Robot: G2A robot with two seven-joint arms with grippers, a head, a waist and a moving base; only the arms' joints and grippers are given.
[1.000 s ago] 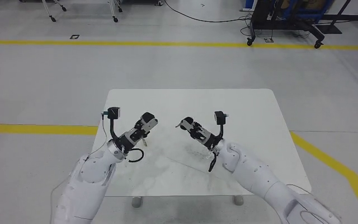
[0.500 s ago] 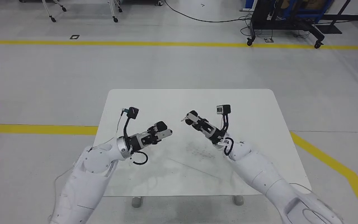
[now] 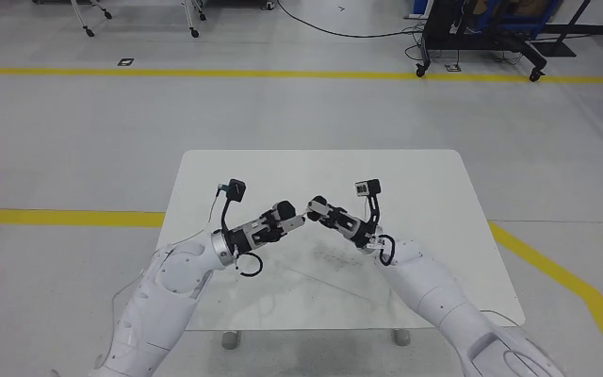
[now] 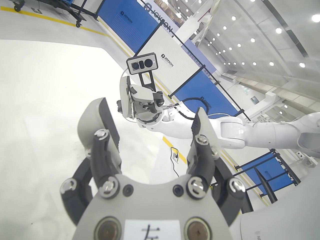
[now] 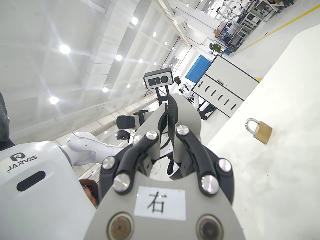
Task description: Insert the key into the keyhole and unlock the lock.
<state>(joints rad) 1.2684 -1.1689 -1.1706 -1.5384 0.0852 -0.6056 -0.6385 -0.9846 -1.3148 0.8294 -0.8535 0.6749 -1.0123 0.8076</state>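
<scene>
In the top view, the left gripper (image 3: 290, 214) and right gripper (image 3: 312, 206) are held with tips close together above the middle of the white, round-cornered desk (image 3: 415, 179). In the left wrist view, the left gripper's black-padded fingers are spread wide. In the right wrist view, the right gripper's ribbed pads are pressed together; whether anything is pinched cannot be told. A brass padlock (image 5: 260, 131) with a curved steel shackle is seen lying flat near a desk edge.
</scene>
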